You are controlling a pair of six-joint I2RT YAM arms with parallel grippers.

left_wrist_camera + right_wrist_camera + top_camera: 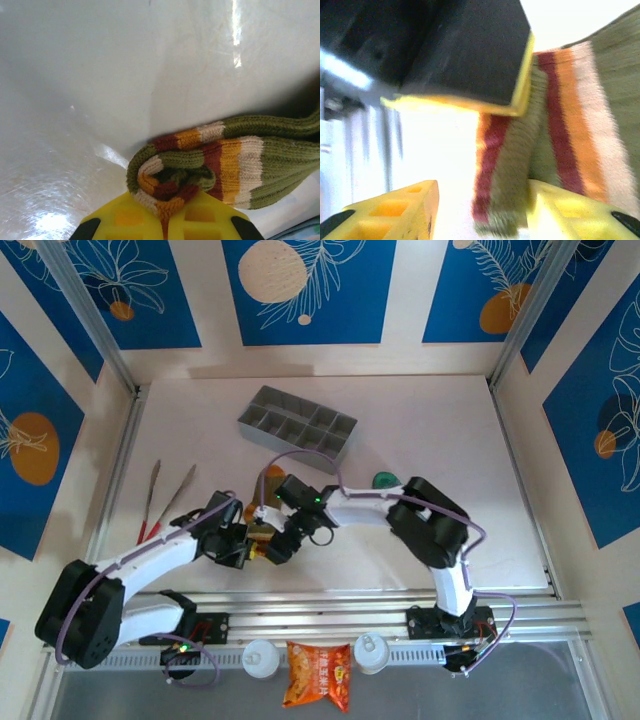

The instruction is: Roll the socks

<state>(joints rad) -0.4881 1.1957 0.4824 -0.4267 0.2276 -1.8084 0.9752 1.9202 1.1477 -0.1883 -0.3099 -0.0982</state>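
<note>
The olive-brown sock (235, 160), striped in orange, cream and dark red, lies on the white table with its cuff end curled into a small roll. My left gripper (167, 217) is shut on that rolled end, the knit pinched between its yellow jaws. In the top view both grippers meet at the sock (262, 533), the left gripper (248, 548) on its left and the right gripper (280, 546) on its right. My right gripper (482, 200) is open, and the sock's striped edge (502, 175) hangs between its fingers against the right one. The other sock's green toe (384, 480) peeks out behind the right arm.
A grey divided tray (298, 428) sits at the back centre. Red-handled tongs (165, 498) lie to the left. An orange snack packet (318, 675) and two white round caps (260, 658) rest by the near rail. The left gripper's black finger (465, 50) hangs just above the right jaws.
</note>
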